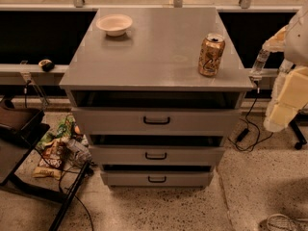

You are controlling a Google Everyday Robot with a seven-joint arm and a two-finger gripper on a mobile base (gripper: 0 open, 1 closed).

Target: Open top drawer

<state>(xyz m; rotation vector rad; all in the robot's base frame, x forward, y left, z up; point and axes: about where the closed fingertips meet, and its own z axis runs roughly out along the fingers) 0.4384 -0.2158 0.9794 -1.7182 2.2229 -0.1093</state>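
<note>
The top drawer (110, 121) is the widest and tallest of three grey drawers in a grey metal cabinet (159, 42). Its small black bar handle (156, 121) sits in the middle of the front panel. The drawer stands pulled out a little, with a dark gap showing above its front. My gripper (283, 105) and arm, in cream-white parts, are at the right edge of the view. They are beside the cabinet's right side and apart from the drawer and its handle.
Two narrower drawers (156, 155) sit below, each out a little. A white bowl (114, 24) and a gold can (211, 55) stand on the cabinet top. Snack bags (54, 154) and a black frame (19, 143) lie on the floor left. A cable (248, 134) lies right.
</note>
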